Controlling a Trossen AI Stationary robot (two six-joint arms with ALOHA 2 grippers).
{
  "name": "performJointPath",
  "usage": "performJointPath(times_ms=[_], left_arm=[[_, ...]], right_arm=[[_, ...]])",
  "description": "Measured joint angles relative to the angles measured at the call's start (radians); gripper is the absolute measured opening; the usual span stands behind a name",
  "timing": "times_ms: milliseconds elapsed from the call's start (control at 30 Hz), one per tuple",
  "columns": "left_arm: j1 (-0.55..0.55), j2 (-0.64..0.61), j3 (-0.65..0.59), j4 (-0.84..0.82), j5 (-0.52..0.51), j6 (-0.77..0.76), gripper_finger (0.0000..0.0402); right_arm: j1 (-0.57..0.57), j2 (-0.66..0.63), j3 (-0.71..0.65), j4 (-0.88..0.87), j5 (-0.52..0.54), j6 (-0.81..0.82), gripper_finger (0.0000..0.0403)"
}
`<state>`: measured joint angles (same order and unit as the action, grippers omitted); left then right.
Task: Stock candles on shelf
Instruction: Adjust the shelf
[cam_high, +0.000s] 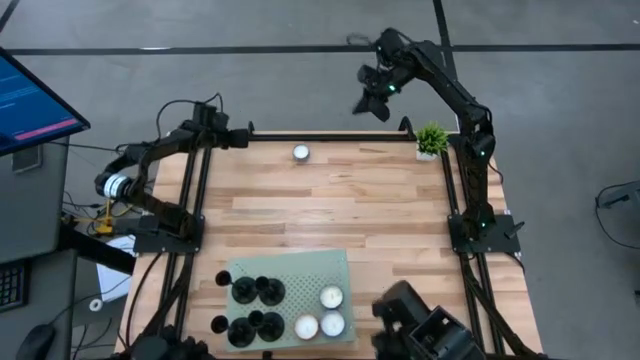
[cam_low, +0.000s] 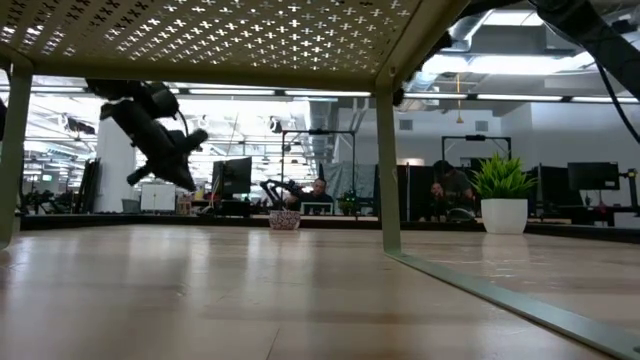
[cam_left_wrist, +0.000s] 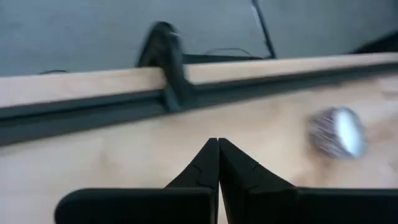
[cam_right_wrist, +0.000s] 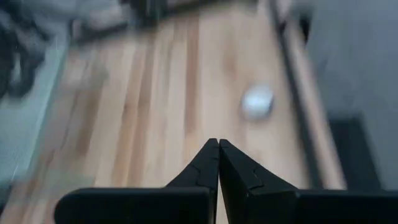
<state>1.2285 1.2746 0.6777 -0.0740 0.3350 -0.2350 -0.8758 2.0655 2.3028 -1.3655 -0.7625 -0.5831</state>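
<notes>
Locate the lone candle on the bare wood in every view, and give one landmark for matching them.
High view: lone candle near the far table edge, left of the potted plant.
Low view: the candle sits at the far edge, left of the plant.
Left wrist view: candle on the wood beyond the shut tool.
Right wrist view: candle ahead of the shut tool.
Landmark: the dark table-edge rail.

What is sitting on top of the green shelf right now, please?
On the shelf: three candles and several black round objects. Its near edge is cut off from view.
</notes>
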Motion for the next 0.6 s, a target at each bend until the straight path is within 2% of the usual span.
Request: performJointPath(times_ms=[67,167,267,367,500,600], left_arm=[[0.000,-0.050,0.000,-0.056,0.038,-0.001,0.0002],[0.001,-0.163,0.000,-0.154,0.034,-0.001,0.0002],[0.001,-0.296,0.000,-0.225,0.032,-0.016,0.0002],[0.001,-0.404,0.000,-0.242,0.042,-0.065,0.0002],[0.001,-0.477,0.000,-0.245,0.066,-0.137,0.0002],[0.001,-0.504,0.000,-0.245,0.079,-0.161,0.0002]], right_arm=[[0.008,-0.004,-0.029,-0.130,0.002,-0.075,0.0000],[0.029,-0.094,-0.195,-0.127,-0.012,-0.075,0.0000],[0.111,-0.225,-0.439,-0.010,0.068,-0.021,0.0000],[0.209,-0.342,-0.728,0.124,0.080,0.015,0.0000],[0.314,-0.537,-1.070,0.354,0.072,0.231,0.0000],[0.445,-0.634,-1.267,0.497,0.098,0.381,0.0000]])
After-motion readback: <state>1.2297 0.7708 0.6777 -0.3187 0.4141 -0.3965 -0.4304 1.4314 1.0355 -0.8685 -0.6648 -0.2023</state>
